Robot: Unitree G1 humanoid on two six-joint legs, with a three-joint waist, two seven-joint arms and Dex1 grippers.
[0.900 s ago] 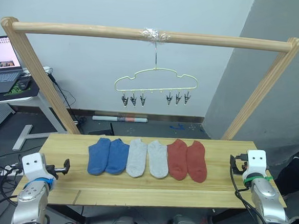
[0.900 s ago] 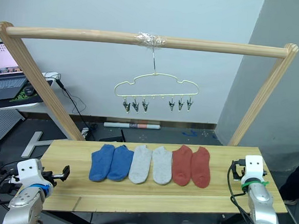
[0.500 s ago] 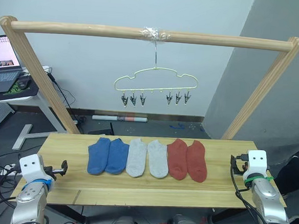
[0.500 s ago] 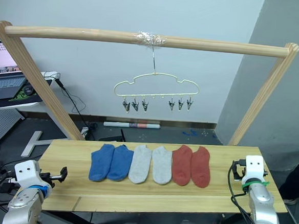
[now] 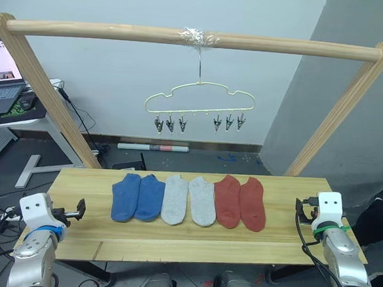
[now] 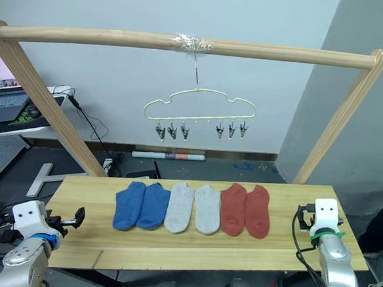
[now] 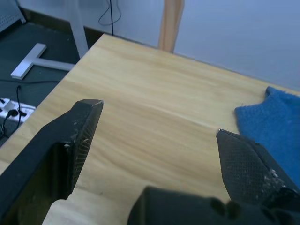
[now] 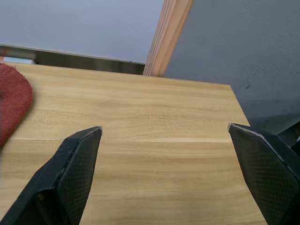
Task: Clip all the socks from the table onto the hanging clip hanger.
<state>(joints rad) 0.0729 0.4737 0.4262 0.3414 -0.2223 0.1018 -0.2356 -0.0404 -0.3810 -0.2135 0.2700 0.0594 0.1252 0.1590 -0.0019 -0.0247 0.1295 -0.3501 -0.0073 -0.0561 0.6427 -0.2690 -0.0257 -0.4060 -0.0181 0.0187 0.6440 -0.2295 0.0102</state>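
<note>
Socks: six side by side on the table; blue pair on the left, grey in the middle, red on the right.
Clip hanger: hooked on the wooden pole, all clips bare.
Left gripper: fingers wide, above the table's left end, holding nothing.
Right gripper: fingers wide, over the right end, holding nothing.

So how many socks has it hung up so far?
None yet. All six socks lie in a row on the table, and the clip hanger hangs bare with every clip empty. Nothing is in hand: the left gripper and right gripper are both open over bare wood at the table's ends. All six are left to clip.
</note>
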